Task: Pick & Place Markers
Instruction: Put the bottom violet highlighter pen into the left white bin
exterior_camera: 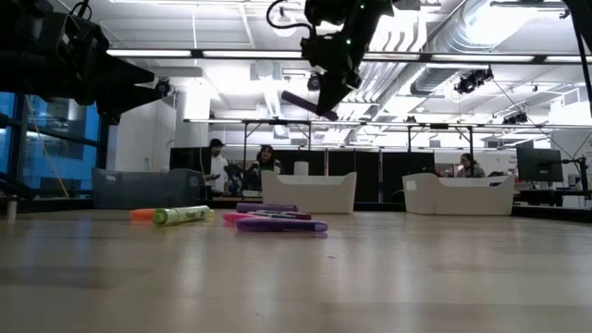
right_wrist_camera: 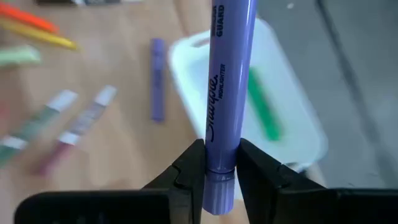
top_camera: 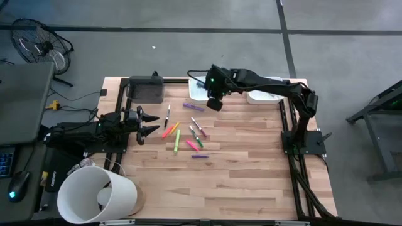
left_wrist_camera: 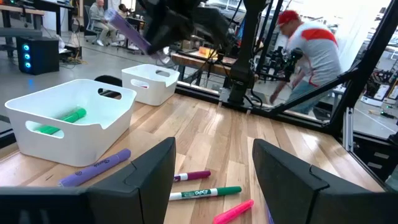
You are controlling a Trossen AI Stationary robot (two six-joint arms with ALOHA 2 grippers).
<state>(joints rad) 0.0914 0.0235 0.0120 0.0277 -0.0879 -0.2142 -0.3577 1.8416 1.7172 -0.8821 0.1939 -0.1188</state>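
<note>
Presently, at the left edge of the wooden table (top_camera: 251,182), the left gripper (top_camera: 148,123) rests raised with its fingers (left_wrist_camera: 148,180) partly open and nothing between them, pointed toward the loose markers. Just beyond it lie a black marker (top_camera: 168,115), then an orange marker (top_camera: 170,129) and a yellow-green marker (top_camera: 177,142) side by side. Further right sit a pink marker (top_camera: 192,145), a green marker (top_camera: 198,139) and a red-capped marker (top_camera: 199,131), close together but mostly apart; a purple marker (top_camera: 200,156) lies nearest the front and another purple highlighter (top_camera: 193,107) lies just beside the near white tray (top_camera: 196,93).

Right of the cluster, the right gripper (top_camera: 215,103) hangs above the table at that tray's edge, its fingers (right_wrist_camera: 189,171) pinching a purple Sharpie highlighter (right_wrist_camera: 225,93) by its lower end. In the low view this highlighter (exterior_camera: 310,104) is tilted, well clear of the tabletop. The near white tray (right_wrist_camera: 298,124) already holds a green highlighter (right_wrist_camera: 264,106). A second white tray (top_camera: 264,97) stands further right, partly hidden under the right arm
</note>
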